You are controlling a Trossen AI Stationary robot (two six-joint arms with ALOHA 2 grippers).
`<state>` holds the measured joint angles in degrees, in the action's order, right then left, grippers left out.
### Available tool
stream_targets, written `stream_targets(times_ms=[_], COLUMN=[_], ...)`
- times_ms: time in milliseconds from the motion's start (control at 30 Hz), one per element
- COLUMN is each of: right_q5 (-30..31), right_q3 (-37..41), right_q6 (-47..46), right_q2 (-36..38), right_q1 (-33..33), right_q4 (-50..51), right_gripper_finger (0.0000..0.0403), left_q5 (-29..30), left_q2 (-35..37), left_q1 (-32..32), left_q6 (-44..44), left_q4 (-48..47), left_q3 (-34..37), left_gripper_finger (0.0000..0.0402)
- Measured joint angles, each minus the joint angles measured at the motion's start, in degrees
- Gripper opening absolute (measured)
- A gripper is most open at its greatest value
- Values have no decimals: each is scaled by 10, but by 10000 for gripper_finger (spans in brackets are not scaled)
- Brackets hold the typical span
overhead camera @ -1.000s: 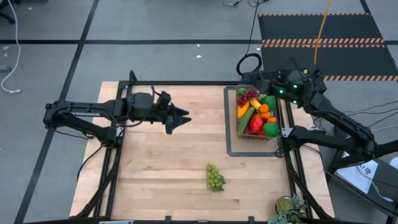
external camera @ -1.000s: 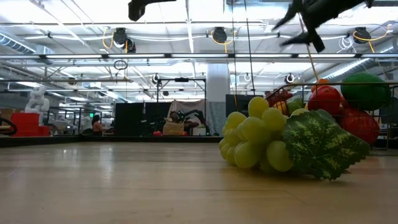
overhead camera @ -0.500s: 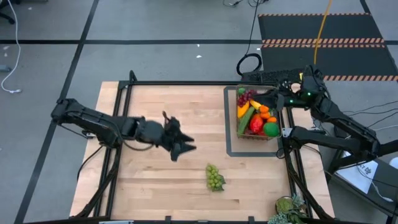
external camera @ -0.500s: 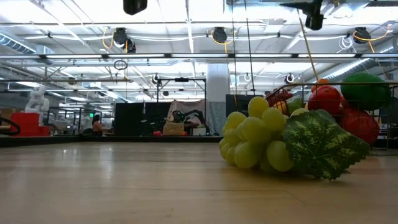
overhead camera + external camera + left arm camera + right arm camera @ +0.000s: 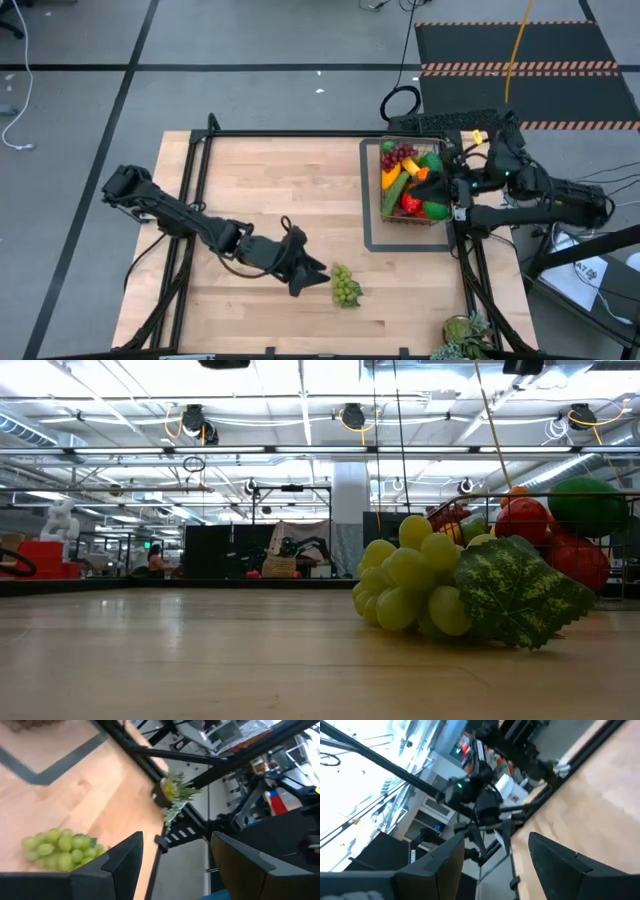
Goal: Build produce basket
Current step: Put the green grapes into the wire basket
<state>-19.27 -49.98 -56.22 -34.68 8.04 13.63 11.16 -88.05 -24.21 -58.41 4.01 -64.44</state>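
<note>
A bunch of green grapes (image 5: pixel 345 286) with a leaf lies on its side on the wooden table toward the near edge, large in the low view (image 5: pixel 415 585). My left gripper (image 5: pixel 320 275) hovers open just left of it; in the left wrist view the green grapes (image 5: pixel 60 851) lie beside the fingers, not between them (image 5: pixel 175 840). The wire basket (image 5: pixel 383 195) stands at the far right, filled with produce: purple grapes (image 5: pixel 398 153), a cucumber (image 5: pixel 392 190), a red apple (image 5: pixel 410 200). My right gripper (image 5: pixel 438 180) is open at the basket's right side, holding nothing (image 5: pixel 495 837).
The basket stands inside a flat grey frame (image 5: pixel 370 235) on the table. A small potted plant (image 5: pixel 462 335) sits at the near right corner. Black rails (image 5: pixel 300 133) border the table. Bare wood spans the middle and far left.
My left gripper has swung from the table's middle toward the near edge and the right, sinking and rolling, and now sits beside the green grapes. My right gripper has swung from the basket's far edge toward its right side, pulling back and turning. The grapes have not moved.
</note>
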Motion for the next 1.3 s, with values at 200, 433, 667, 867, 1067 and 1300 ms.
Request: stream_targets(times_ms=[200, 433, 667, 867, 1067, 1300], right_q5=[166, 303, 355, 312, 263, 236], right_q3=[0, -1, -46, -122, -140, -140], right_q6=[-53, -225, -384, -436, -552, -614], right_q2=[-68, -222, -403, -529, -606, -661], right_q1=[-178, -346, -427, -438, -441, -438], right_q4=[-1, -60, -143, -123, -94, -83], right_gripper_finger=[214, 214, 214, 214, 214, 214], left_q5=[-5, -73, -81, -83, -105, -113], left_q2=[2, 55, 116, 133, 132, 132], left_q1=[-2, -6, -34, -45, -48, -55], left_q6=[24, -5, 31, 75, 104, 114], left_q4=[-36, -208, -358, -432, -446, -445], left_q3=[-10, -11, -11, -11, -10, -10], left_gripper_finger=[234, 234, 234, 234, 234, 234])
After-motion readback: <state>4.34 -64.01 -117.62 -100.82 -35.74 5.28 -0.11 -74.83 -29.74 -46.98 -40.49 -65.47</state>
